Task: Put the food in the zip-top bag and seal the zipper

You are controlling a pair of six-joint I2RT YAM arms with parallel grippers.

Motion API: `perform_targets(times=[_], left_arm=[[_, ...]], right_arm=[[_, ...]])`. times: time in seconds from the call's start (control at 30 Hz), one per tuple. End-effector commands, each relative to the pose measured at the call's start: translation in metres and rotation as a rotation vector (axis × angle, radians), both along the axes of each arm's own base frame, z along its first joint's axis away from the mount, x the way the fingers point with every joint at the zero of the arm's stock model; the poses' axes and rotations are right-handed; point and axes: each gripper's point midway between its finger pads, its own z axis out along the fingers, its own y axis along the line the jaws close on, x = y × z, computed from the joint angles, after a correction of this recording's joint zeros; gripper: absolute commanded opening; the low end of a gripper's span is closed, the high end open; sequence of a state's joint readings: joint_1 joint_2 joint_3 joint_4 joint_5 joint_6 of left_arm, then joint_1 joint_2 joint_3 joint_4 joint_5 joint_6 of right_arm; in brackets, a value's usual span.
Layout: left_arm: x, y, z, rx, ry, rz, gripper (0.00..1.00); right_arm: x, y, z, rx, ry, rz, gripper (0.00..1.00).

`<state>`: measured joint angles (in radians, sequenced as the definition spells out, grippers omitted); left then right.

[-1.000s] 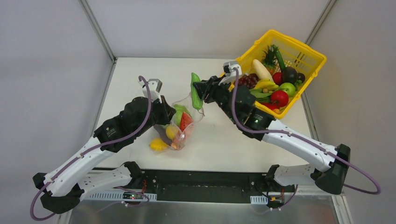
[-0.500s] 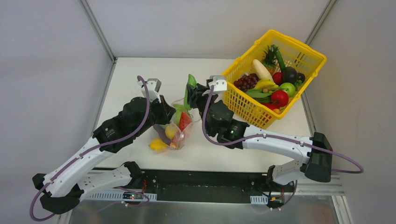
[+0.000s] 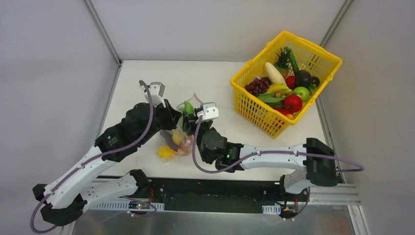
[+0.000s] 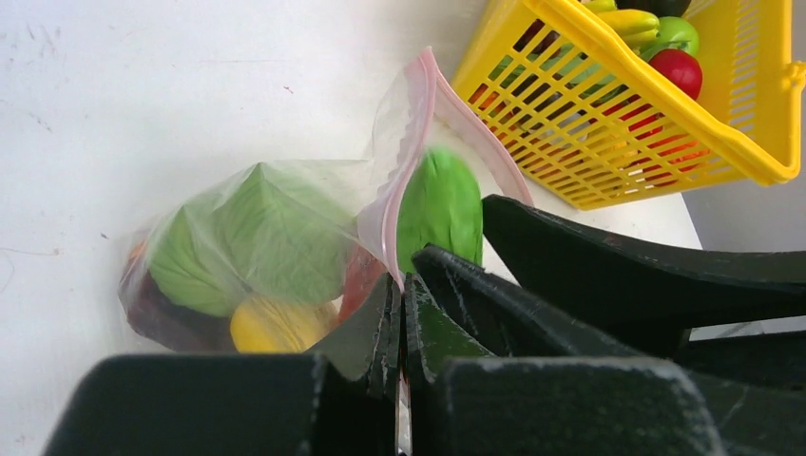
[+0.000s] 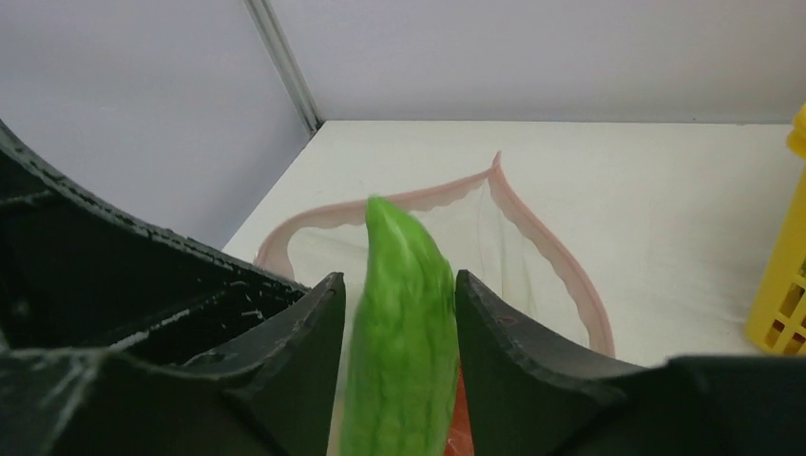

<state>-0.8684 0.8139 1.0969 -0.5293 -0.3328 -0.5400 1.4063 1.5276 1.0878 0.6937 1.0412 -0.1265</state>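
Left gripper (image 4: 399,309) clenched on zipper (image 4: 430,81) of bag (image 4: 399,119), frame centre. Right gripper (image 5: 399,280) fingers flank cucumber (image 5: 399,380) standing in open bag mouth; gripped or let go, cannot tell. Cabbage (image 4: 276,237) inside bag. Basket (image 3: 323,58) upper right, well apart.

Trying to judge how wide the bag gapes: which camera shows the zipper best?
Right wrist: the zipper shows as a nearly whole open loop behind the cucumber. Left wrist shows both sides, one pinched by the left gripper. Top view shows only a sliver.
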Motion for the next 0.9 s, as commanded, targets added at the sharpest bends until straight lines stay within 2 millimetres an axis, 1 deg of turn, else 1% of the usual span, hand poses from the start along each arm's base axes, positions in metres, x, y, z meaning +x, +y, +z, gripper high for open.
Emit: perform_targets(times=[0.0, 0.03, 0.07, 0.13, 0.17, 0.23, 0.33, 0.4, 0.5, 0.57, 0.67, 0.73, 0.77, 0.87], left_arm=[[0.008, 0.005, 0.029, -0.094, -0.08, 0.055, 0.0], [0.008, 0.006, 0.029, -0.093, -0.081, 0.058, 0.0], [0.008, 0.007, 0.028, -0.094, -0.082, 0.063, 0.0], [0.008, 0.01, 0.028, -0.095, -0.085, 0.073, 0.0], [0.008, 0.011, 0.028, -0.098, -0.087, 0.078, 0.0], [0.007, 0.015, 0.029, -0.099, -0.092, 0.09, 0.0], [0.006, 0.021, 0.03, -0.098, -0.1, 0.107, 0.0], [0.005, 0.025, 0.031, -0.102, -0.107, 0.118, 0.0], [0.004, 0.031, 0.032, -0.109, -0.117, 0.137, 0.0], [0.003, 0.034, 0.032, -0.111, -0.12, 0.146, 0.0], [0.004, 0.034, 0.031, -0.111, -0.117, 0.148, 0.0], [0.004, 0.033, 0.03, -0.111, -0.115, 0.146, 0.0], [0.004, 0.032, 0.03, -0.109, -0.113, 0.144, 0.0], [0.004, 0.03, 0.03, -0.104, -0.106, 0.134, 0.0]], right_arm=[[-0.007, -0.007, 0.024, 0.065, -0.033, 0.03, 0.54], [-0.01, -0.008, 0.027, 0.071, -0.038, 0.058, 0.6], [-0.015, -0.006, 0.029, 0.057, -0.045, 0.111, 0.64], [-0.029, 0.001, 0.036, 0.059, -0.043, 0.247, 0.69], [-0.034, 0.002, 0.04, 0.067, -0.03, 0.295, 0.7], [-0.038, -0.005, 0.053, 0.113, -0.009, 0.334, 0.7], [-0.033, -0.019, 0.067, 0.134, -0.004, 0.33, 0.64], [-0.024, -0.031, 0.072, 0.145, 0.021, 0.307, 0.61], [-0.008, -0.051, 0.075, 0.166, 0.054, 0.266, 0.6], [0.009, -0.066, 0.071, 0.167, 0.089, 0.23, 0.6], [0.029, -0.085, 0.062, 0.162, 0.149, 0.188, 0.6], [0.042, -0.096, 0.059, 0.176, 0.175, 0.172, 0.61], [0.048, -0.098, 0.058, 0.176, 0.191, 0.181, 0.61], [0.074, -0.117, 0.058, 0.176, 0.231, 0.118, 0.61]])
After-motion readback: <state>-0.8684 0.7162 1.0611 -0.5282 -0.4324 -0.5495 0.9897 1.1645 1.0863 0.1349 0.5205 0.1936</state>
